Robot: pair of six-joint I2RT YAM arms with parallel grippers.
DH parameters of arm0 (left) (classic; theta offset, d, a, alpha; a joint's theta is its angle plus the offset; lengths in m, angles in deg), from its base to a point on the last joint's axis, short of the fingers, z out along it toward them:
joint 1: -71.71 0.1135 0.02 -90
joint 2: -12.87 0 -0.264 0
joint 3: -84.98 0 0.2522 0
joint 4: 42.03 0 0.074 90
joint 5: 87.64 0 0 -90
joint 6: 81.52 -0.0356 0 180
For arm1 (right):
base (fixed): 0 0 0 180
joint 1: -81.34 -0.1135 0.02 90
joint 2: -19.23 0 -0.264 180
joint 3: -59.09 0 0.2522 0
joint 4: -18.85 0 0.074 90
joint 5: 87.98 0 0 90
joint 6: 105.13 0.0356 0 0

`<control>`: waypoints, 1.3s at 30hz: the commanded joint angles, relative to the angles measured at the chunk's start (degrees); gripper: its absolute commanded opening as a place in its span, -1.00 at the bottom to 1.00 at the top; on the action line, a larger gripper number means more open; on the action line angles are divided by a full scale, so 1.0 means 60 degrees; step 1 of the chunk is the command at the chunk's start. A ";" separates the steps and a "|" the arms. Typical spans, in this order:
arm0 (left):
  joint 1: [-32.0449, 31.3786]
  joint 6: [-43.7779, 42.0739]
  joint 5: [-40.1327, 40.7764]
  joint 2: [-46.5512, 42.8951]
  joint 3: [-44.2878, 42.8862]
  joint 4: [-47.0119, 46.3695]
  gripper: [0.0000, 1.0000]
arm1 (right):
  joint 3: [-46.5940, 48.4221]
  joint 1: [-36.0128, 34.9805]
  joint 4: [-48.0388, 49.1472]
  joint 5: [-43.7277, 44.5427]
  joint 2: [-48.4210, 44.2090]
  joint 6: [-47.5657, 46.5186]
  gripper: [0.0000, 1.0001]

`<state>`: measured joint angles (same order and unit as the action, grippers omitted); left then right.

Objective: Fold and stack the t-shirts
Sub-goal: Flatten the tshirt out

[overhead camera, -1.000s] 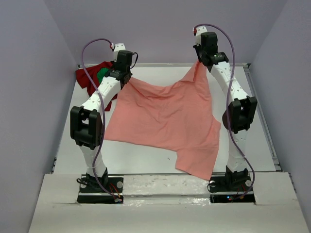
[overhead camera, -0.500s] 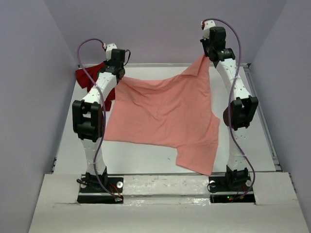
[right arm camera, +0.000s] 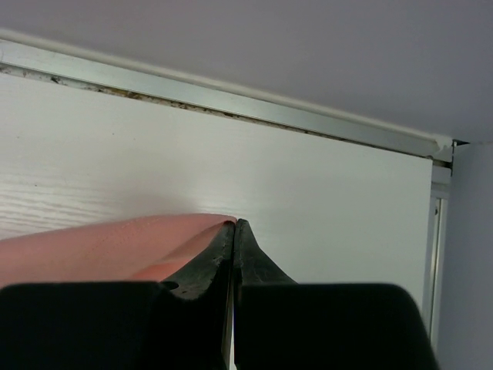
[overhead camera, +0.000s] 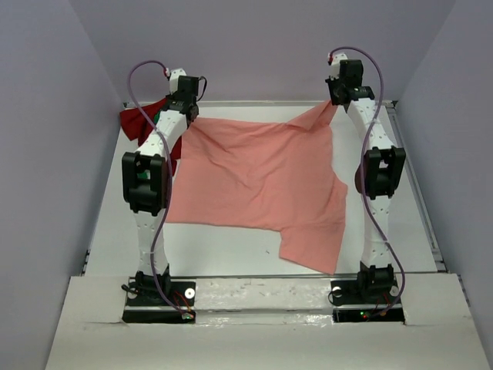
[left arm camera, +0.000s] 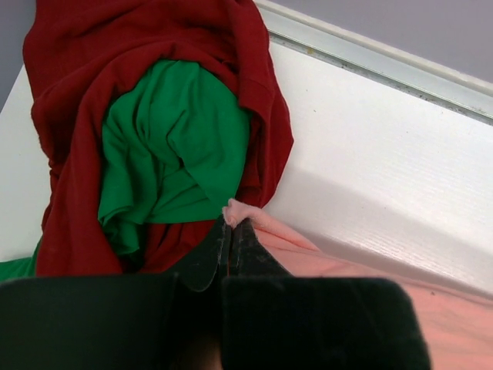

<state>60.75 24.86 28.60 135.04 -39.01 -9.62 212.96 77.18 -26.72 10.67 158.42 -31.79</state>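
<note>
1. The left gripper (left arm camera: 231, 229) is clamped shut on one far corner of the salmon-pink shirt (overhead camera: 262, 177). A small tuft of pink cloth pokes out past its fingertips.
2. The right gripper (right arm camera: 234, 226) is pinched shut on the other far corner, and the cloth falls away to its left.
3. The held edge runs side to side between the two grippers. From either one, the body of the shirt trails back toward the arm bases and lies spread on the table (right arm camera: 323, 177).
4. Just ahead and to the left of the left gripper, the dark red shirt (left arm camera: 154, 46) is bunched around the green shirt (left arm camera: 173, 146). I cannot tell whether the pink corner touches this heap.
5. Laying the shirt flat likely means lowering both corners evenly. The left side has the heap close by, while the right has bare table ahead.
</note>
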 commanded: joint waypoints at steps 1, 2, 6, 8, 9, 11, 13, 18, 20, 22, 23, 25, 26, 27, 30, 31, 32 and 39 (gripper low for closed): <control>0.0054 -0.0079 0.0139 0.0058 -0.0714 -0.0004 -1.00 | 0.0656 0.0035 0.0204 -0.0517 0.0267 0.0126 -1.00; 0.0054 -0.0064 0.0139 0.0102 -0.0758 -0.0033 -1.00 | 0.0714 0.0035 0.0175 -0.0576 0.0354 0.0126 -1.00; 0.0083 -0.0006 0.0211 0.0365 -0.0963 -0.0062 -0.96 | 0.1051 0.0137 0.0102 -0.0606 0.0750 0.0185 -1.00; 0.0127 -0.0049 0.0211 0.0483 -0.1080 -0.0077 -0.36 | 0.1139 0.0239 0.0131 -0.0533 0.0838 0.0229 -0.89; 0.0142 -0.0064 0.0299 0.0570 -0.1298 -0.0019 -0.05 | 0.1183 0.0327 0.0146 -0.0533 0.0853 0.0214 -0.73; 0.0215 -0.0035 0.0431 0.0776 -0.1534 0.0157 0.38 | 0.1300 0.0458 0.0161 -0.0444 0.0897 0.0331 -0.05; 0.0259 -0.0064 0.0461 0.0820 -0.1681 0.0099 0.96 | 0.1330 0.0561 0.0146 -0.0518 0.0825 0.0361 0.48; 0.0450 -0.0050 0.0622 0.0354 -0.1639 -0.0032 0.98 | 0.1199 0.0650 0.0058 -0.0342 0.0269 0.0346 0.88; 0.0435 -0.0123 0.0491 -0.0057 -0.1331 -0.0368 0.98 | 0.0994 0.0650 0.0044 -0.0240 -0.0024 0.0462 0.92; 0.0421 -0.0094 0.0432 -0.0583 -0.1139 -0.0312 0.98 | 0.0702 0.0650 -0.0234 -0.0065 -0.0609 0.0783 0.93; 0.0406 -0.0079 0.0460 -0.0789 -0.1125 -0.0094 0.98 | 0.0164 0.0650 -0.0336 0.0038 -0.0887 0.0916 0.93; 0.0319 -0.0006 0.0505 -0.1446 -0.0935 0.0127 0.98 | -0.0643 0.0650 -0.0556 0.0403 -0.1867 0.1819 0.93; 0.0173 0.0052 0.0534 -0.1740 -0.0789 0.0186 0.98 | -0.1082 0.0563 -0.0717 0.0158 -0.2263 0.2202 0.83; 0.0099 0.0183 0.0462 -0.2019 -0.0643 0.0332 0.98 | -0.2406 0.0562 -0.0718 -0.0221 -0.2731 0.2656 0.78; -0.0223 0.0433 -0.0109 -0.3656 0.0788 0.0246 0.98 | -0.6222 0.0287 0.0868 -0.1921 -0.5131 0.4284 0.69; -0.0311 0.0448 -0.0488 -0.3952 0.1157 0.0216 0.89 | -0.7055 0.0153 0.1226 -0.1765 -0.6298 0.4649 0.63; -0.0355 0.0405 -0.0549 -0.4550 0.1813 0.0202 0.80 | -0.7716 0.0036 0.1665 -0.1720 -0.6788 0.4754 0.58; -0.0678 -0.0122 -0.1981 -0.7130 0.4847 -0.0705 -0.42 | -1.0825 -0.0331 0.1479 -0.1661 -0.9221 0.4901 -1.00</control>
<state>56.88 25.76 23.64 98.19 -19.19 -9.88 155.11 75.78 -21.41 0.61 106.73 -5.81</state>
